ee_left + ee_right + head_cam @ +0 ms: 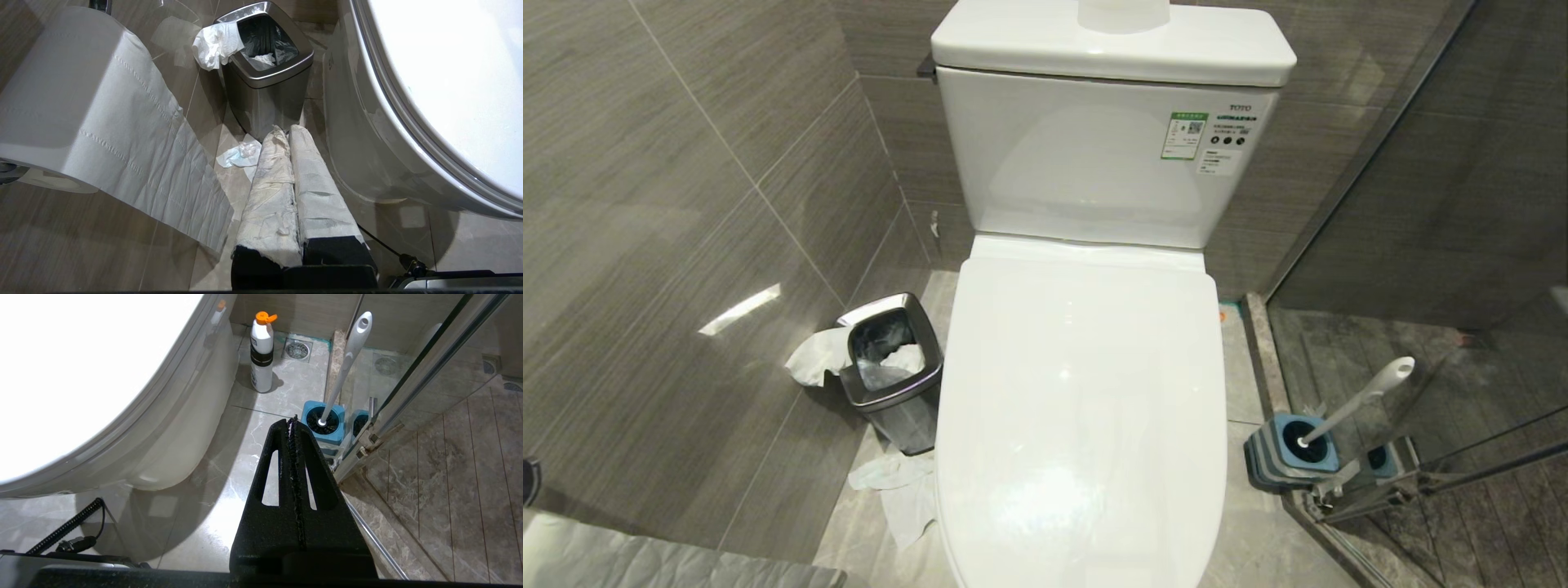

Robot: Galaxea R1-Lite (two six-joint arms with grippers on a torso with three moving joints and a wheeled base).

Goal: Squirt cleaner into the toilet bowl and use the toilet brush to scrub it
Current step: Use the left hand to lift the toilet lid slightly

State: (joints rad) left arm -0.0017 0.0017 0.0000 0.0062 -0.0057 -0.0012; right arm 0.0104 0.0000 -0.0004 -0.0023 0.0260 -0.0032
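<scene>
Toilet bowl (1086, 408) shut under its lid, dead centre before us.

At four o'clock we see the toilet brush (1356, 400) leaning in its blue holder (1290, 453) by the glass door (1462, 245); at nine o'clock, the steel bin (894, 376). We hold our left gripper (286, 130) and right gripper (293, 420) low, jaws pressed together, empty.

There was one toilet bowl (1086, 392), one toilet brush (1356, 400), one waste bin (894, 371), one bottle (261, 351), and perhaps three scraps of tissue (898, 490).
</scene>
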